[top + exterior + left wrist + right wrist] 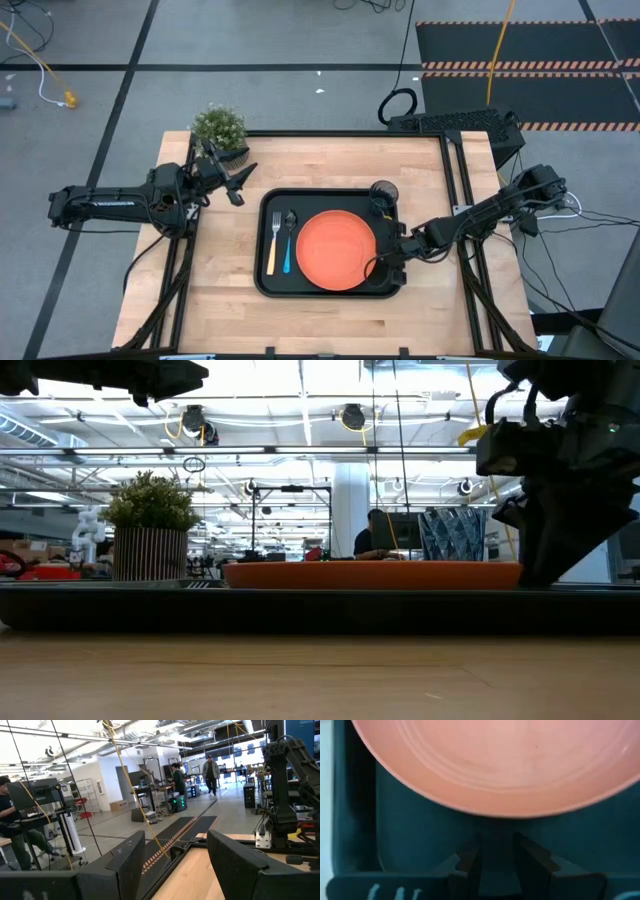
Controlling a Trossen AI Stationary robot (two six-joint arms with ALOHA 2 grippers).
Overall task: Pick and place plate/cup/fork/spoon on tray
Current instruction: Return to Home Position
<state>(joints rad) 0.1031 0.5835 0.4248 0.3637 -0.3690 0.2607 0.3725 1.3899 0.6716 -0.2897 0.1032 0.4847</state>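
Your table [330, 160] carries the black tray [261, 245] at its middle, and all four pieces lie in it. The orange plate [335, 250] lies flat across the tray's middle and right part. Your right end effector [386, 262] sits low over the tray's right edge, just beside the plate's rim on that side. On its wrist camera you see the two fingers [469, 865] a narrow gap apart with nothing between them. The plate's edge is just ahead of the tips, and you cannot tell whether they touch it. Your left end effector [238, 186] hangs over the back left of the table, off the tray and next to the potted plant [220, 128], its fingers [129, 865] spread wide and empty. The blue cup [384, 193] stands upright in the tray's back right corner, near the right end effector. The fork [271, 243] and the spoon [288, 243] lie side by side along the tray's left side, just left of the plate, with the fork nearer the rim. From table height the tray's rim hides the spoon and all but the fork's tines from you, and the right end effector shows only as a dark mass cut off at the picture's edge.
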